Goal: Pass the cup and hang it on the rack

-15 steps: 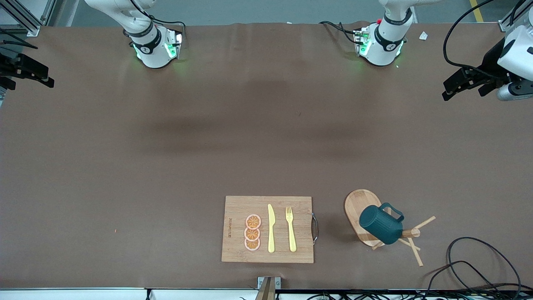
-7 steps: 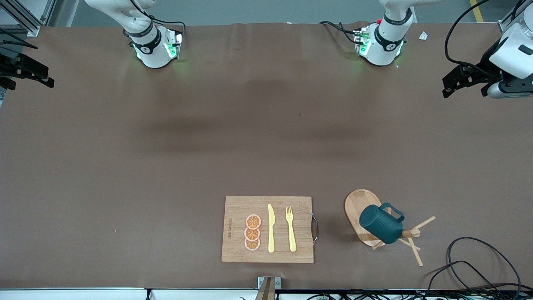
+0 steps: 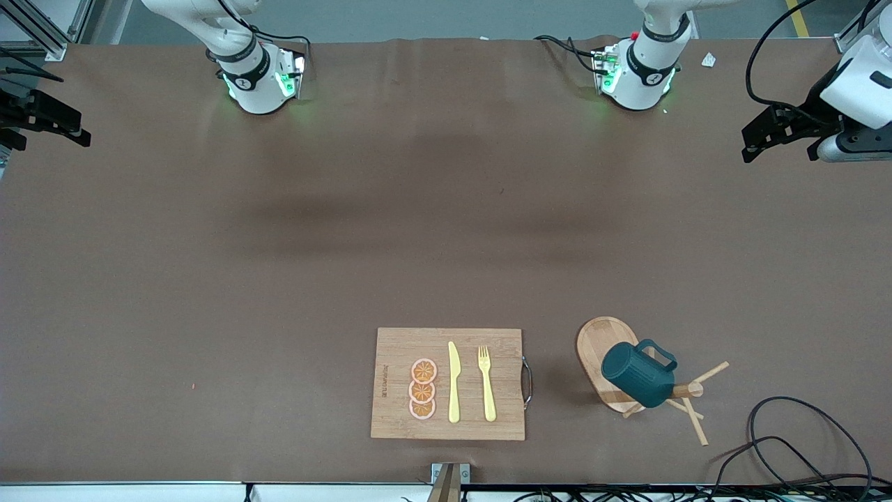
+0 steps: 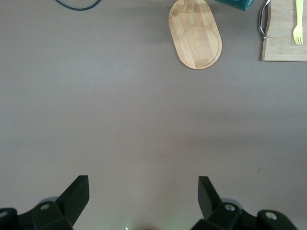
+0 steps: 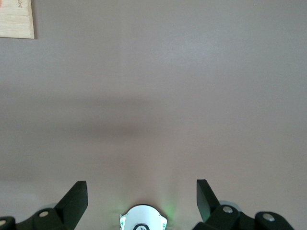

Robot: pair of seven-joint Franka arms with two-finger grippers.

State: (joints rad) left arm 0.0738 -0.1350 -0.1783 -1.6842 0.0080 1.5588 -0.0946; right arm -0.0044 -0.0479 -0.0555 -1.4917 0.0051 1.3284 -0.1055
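The dark teal cup (image 3: 637, 375) hangs tilted on the wooden rack (image 3: 599, 341), over its oval base, with the loop handle up among the pegs. Neither gripper touches it. In the left wrist view the rack base (image 4: 195, 36) shows, with only a teal sliver of the cup (image 4: 235, 4) at the frame's edge. My left gripper (image 3: 777, 143) is open and empty, up over the left arm's end of the table; it shows open in its own view (image 4: 143, 191). My right gripper (image 3: 45, 129) is open and empty over the right arm's end of the table (image 5: 141, 191).
A bamboo cutting board (image 3: 390, 411) with orange slices (image 3: 422, 389), a yellow knife (image 3: 454, 383) and a yellow fork (image 3: 486, 383) lies beside the rack, toward the right arm's end. A black cable (image 3: 801, 432) loops near the front edge by the rack.
My left gripper has hardly moved. The cup, the rack and the right gripper have not moved.
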